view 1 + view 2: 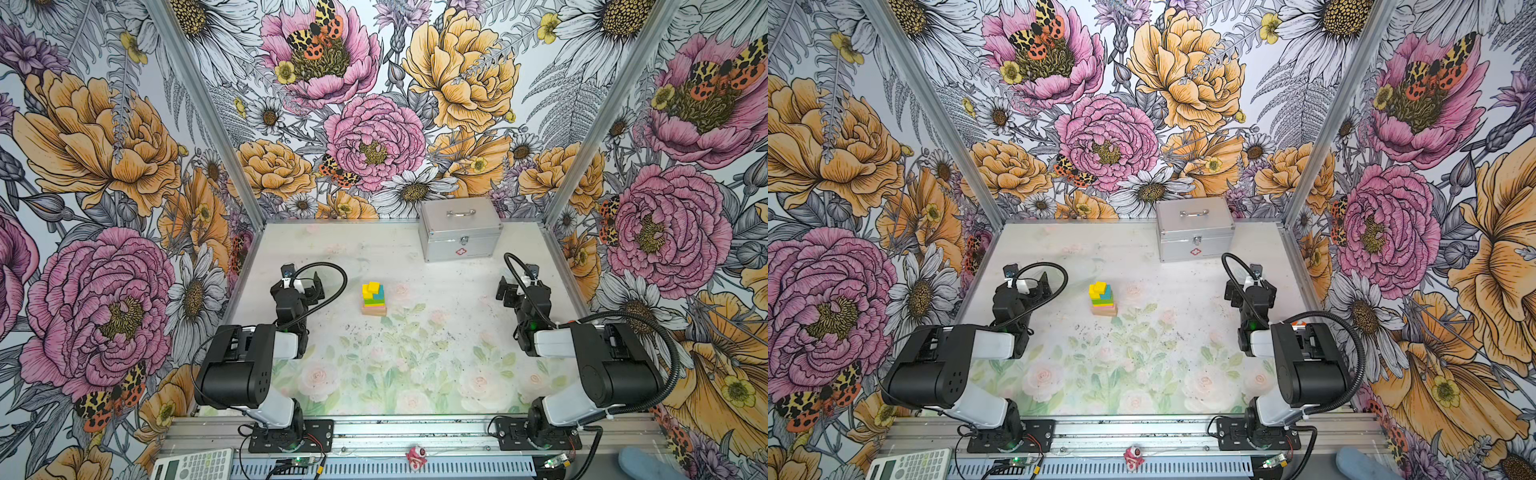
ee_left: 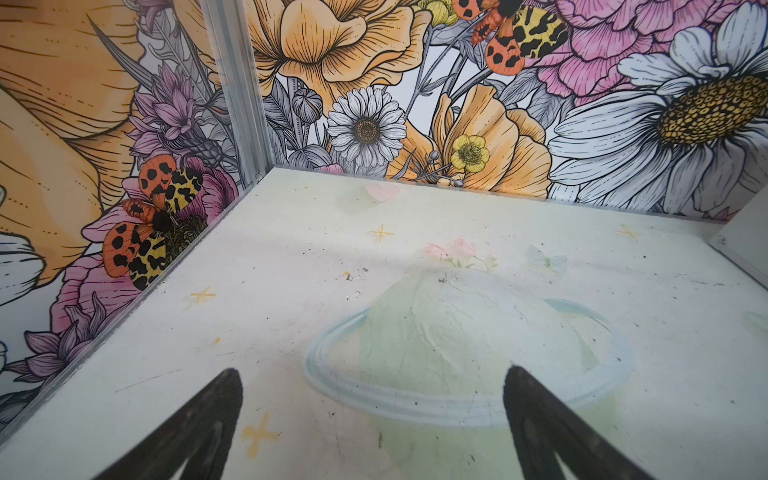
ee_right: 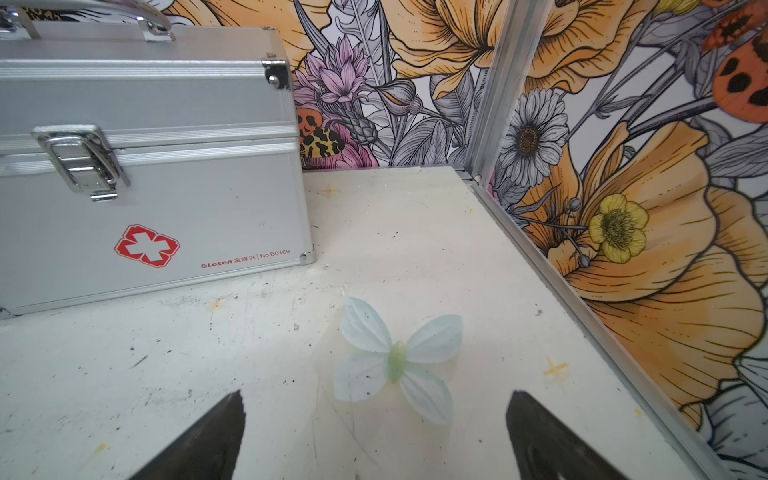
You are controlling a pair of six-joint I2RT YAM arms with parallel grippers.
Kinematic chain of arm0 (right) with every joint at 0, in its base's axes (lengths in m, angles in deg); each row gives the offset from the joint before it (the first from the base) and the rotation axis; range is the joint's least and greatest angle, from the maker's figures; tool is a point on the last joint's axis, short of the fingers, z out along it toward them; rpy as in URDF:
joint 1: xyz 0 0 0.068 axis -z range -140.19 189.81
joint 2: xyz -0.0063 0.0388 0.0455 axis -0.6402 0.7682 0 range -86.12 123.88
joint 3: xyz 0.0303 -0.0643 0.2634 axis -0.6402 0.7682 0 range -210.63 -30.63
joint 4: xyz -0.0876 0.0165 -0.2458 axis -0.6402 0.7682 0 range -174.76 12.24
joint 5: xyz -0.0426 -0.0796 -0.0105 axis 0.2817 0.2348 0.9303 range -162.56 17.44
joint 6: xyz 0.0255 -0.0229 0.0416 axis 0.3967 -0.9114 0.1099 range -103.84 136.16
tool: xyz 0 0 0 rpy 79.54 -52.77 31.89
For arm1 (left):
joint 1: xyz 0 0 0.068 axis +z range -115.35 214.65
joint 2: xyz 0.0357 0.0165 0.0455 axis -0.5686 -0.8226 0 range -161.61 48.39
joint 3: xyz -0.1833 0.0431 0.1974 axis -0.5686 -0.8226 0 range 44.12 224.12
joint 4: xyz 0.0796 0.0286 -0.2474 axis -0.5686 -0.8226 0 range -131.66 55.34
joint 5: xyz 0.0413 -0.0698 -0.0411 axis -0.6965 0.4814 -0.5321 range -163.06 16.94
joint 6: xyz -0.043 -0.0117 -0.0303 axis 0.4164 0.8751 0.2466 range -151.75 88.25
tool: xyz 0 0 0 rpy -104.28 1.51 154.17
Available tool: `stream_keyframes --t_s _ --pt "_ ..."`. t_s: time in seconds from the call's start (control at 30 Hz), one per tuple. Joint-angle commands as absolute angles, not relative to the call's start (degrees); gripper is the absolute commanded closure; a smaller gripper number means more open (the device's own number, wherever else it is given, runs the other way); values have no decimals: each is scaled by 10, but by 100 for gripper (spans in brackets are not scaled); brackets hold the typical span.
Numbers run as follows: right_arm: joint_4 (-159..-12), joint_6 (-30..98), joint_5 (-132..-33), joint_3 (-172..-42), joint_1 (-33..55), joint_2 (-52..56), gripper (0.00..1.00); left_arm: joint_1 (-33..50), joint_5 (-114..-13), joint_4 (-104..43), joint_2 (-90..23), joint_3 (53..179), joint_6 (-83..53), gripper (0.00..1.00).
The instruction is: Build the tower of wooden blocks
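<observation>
The tower (image 1: 373,298) (image 1: 1102,298) of wood blocks stands left of the table's middle in both top views. It has a tan base, then a pink layer, then green, yellow and teal pieces, with yellow cubes topmost. My left gripper (image 1: 311,286) (image 1: 1040,286) (image 2: 372,374) hovers to the left of the tower, apart from it, open and empty over bare table. My right gripper (image 1: 513,291) (image 1: 1250,289) (image 3: 374,397) is far to the right, open and empty above a printed butterfly (image 3: 397,359). Neither wrist view shows the tower.
A silver metal case (image 1: 459,230) (image 1: 1196,230) (image 3: 145,166) stands shut at the back right, close ahead of the right gripper. Floral walls enclose the table on three sides. A calculator (image 1: 193,463) and a small pink toy (image 1: 416,456) lie on the front rail.
</observation>
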State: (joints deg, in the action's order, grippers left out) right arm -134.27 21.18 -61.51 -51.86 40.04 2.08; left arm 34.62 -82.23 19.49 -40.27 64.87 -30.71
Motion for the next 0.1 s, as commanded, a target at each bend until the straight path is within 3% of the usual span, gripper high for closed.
stream_keyframes --t_s 0.0,0.07 --pt "-1343 215 -622 -531 400 20 0 344 -830 197 -405 655 -315 1" --pt "-1345 216 -622 -531 401 19 0 344 -830 197 -404 655 -316 1"
